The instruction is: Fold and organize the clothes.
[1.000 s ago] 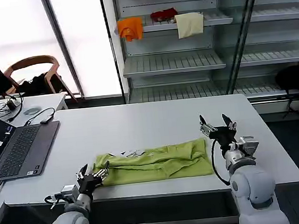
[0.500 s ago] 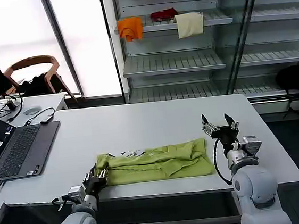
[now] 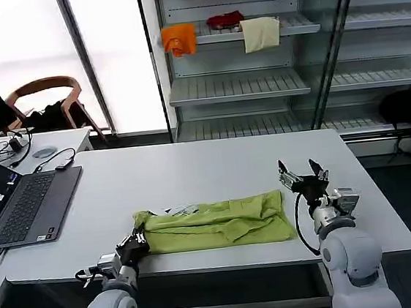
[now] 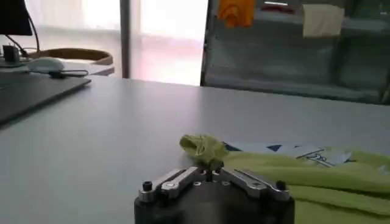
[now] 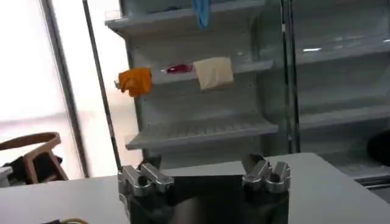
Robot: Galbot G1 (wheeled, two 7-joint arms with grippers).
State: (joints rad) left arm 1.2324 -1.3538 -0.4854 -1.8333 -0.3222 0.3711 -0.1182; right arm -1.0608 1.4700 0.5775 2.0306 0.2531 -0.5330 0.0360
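While the white table (image 3: 192,170) carries everything, the lime-green T-shirt (image 3: 213,225) lies part-folded along its near edge, ready for gathering. Right gripper (image 3: 303,175), jaws spread, hovers off its right end. Left gripper (image 3: 136,243), jaws closed, pinches its left corner.

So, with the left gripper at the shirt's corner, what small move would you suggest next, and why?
Probably lift the left gripper slightly: its fingers look shut on the lime-green T-shirt's far-left corner, while the right gripper waits open beside the shirt's far end, so raising that corner would start a fold.
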